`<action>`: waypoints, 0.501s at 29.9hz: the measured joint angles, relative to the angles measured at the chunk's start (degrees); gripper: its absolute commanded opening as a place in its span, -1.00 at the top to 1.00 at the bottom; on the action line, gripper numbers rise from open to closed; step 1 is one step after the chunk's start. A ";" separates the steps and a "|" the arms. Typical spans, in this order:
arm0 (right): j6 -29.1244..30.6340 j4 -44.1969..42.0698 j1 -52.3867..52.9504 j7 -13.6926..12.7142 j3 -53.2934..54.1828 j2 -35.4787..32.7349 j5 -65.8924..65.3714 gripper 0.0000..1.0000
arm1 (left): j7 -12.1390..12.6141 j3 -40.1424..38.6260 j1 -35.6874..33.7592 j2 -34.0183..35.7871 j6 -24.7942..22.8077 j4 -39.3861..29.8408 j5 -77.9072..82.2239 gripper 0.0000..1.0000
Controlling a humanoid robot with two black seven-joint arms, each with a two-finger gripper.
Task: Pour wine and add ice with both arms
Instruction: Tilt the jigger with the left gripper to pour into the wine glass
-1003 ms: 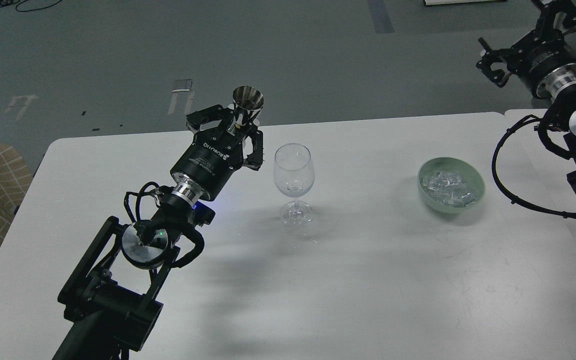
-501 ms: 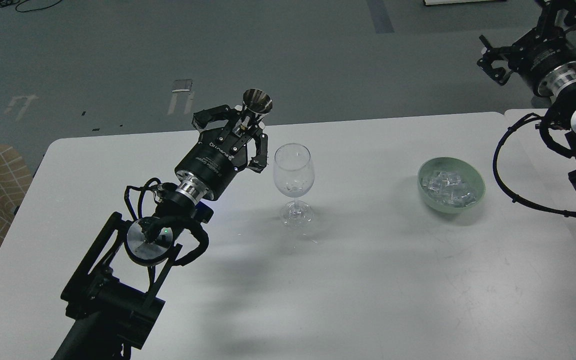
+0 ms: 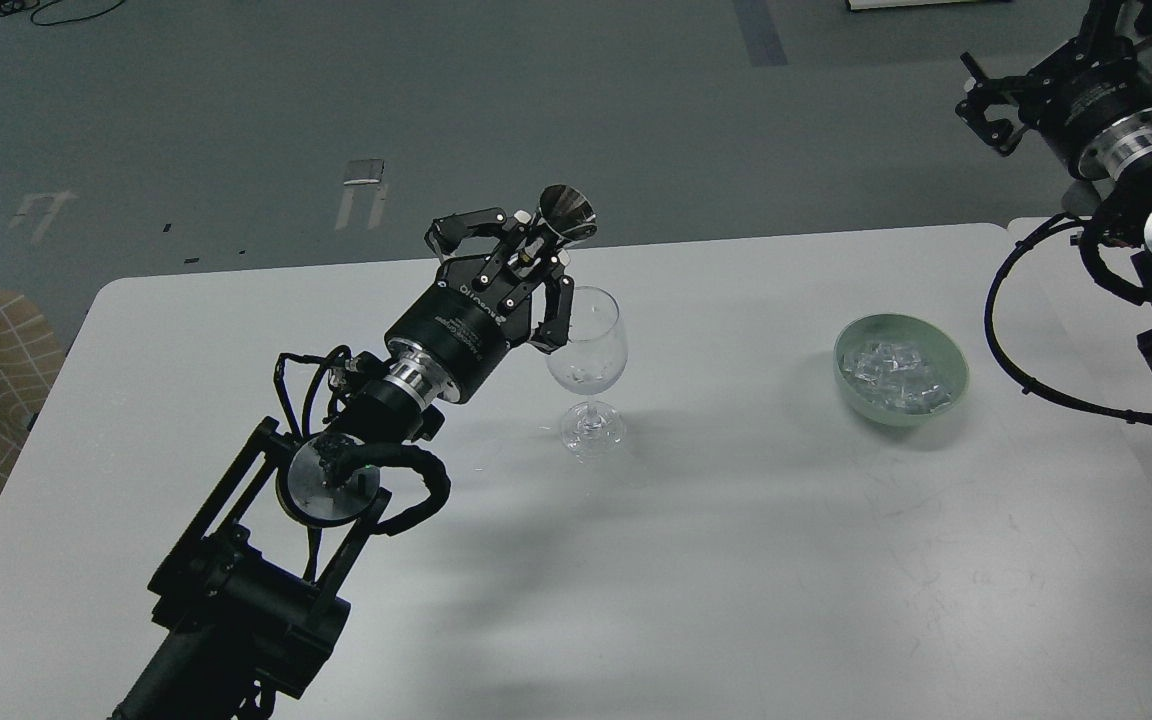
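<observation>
Pour step: left claw pinching steel measuring cup beside wine glass rim; next, likely tip it over the bowl; right claw open and empty.

The left gripper stands in front of the wine glass, covering the near left side of its rim, and its fingers hide the stem of the metal cup they close on (only the flared mouth shows). The right gripper is partly cut off by the top edge of the view, but its fingers plainly stand wide apart. Any liquid in the glass is too faint to make out, and the ice in the green bowl blurs into one glassy heap.
</observation>
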 measured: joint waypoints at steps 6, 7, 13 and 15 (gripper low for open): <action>0.00 -0.03 -0.08 0.00 0.17 -0.05 0.00 -1.00 | 0.00 0.14 -0.12 1.14 0.01 0.21 0.17 0.51; 0.00 -0.06 -0.08 0.00 0.18 -0.14 0.00 -1.00 | 0.00 0.14 -0.12 1.29 0.01 0.22 0.17 0.51; 0.00 -0.08 -0.08 0.00 0.23 -0.30 0.00 -1.00 | 0.00 0.14 -0.07 1.57 -0.09 0.61 0.17 0.51; 0.00 -0.08 -0.08 0.00 0.23 -0.32 0.00 -1.00 | 0.01 0.12 -0.30 1.67 -0.13 0.91 0.17 0.51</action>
